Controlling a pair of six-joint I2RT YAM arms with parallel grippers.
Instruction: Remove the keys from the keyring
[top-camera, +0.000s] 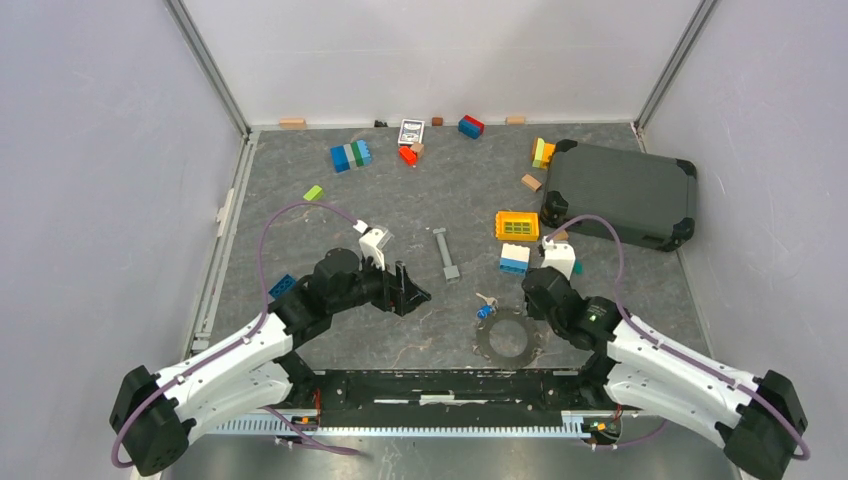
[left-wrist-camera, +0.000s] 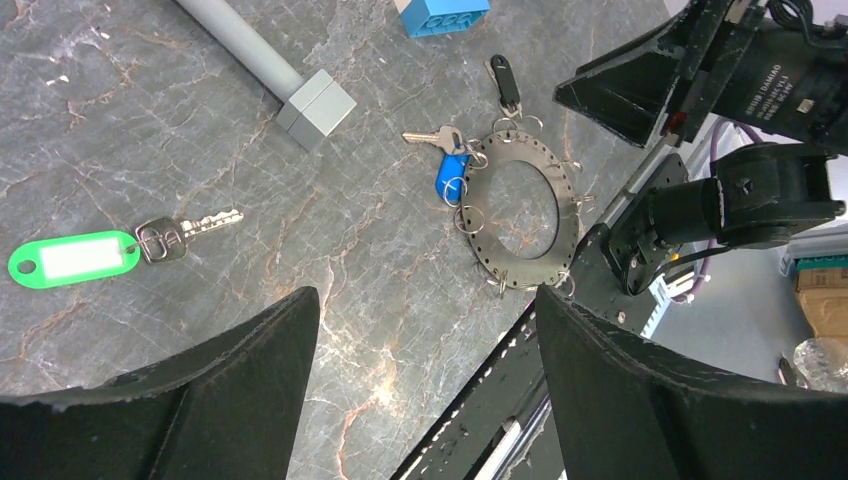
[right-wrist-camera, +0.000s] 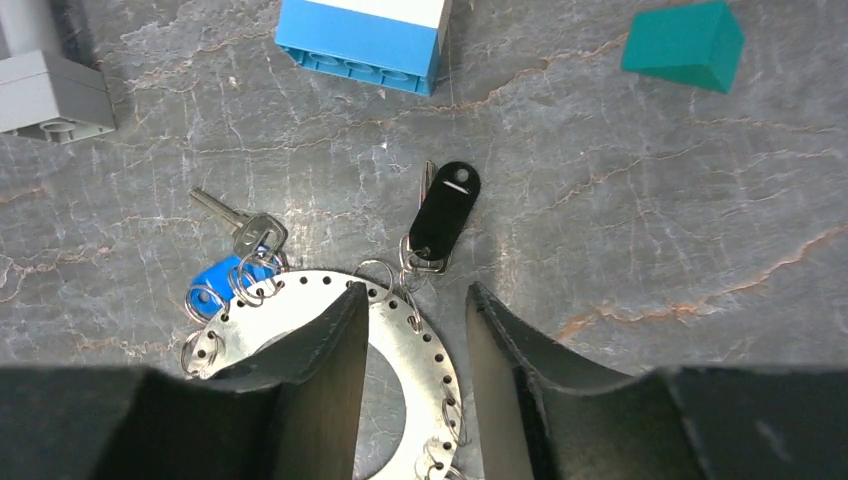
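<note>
Right above the keyring (right-wrist-camera: 420, 360), a flat perforated steel plate lying on the desk (right-wrist-camera: 650, 250), the right tool (right-wrist-camera: 415, 292) hangs with its fingers apart, gripping nothing. 2 keys are hooked to the keyring's far rim by small wire loops: a black-tagged key (right-wrist-camera: 445, 210) and a silver key (right-wrist-camera: 235, 225) beside a blue tag (right-wrist-camera: 220, 285). A green-tagged key (left-wrist-camera: 190, 232) lies loose, well apart from the keyring on the left arm's side. The left tool (left-wrist-camera: 425, 295), also on that side, is spread wide and empty. The keys look light, thin, stiff and slippery. The plastic tag or the key's head seems the surest hold, with the plate pinned.
</note>
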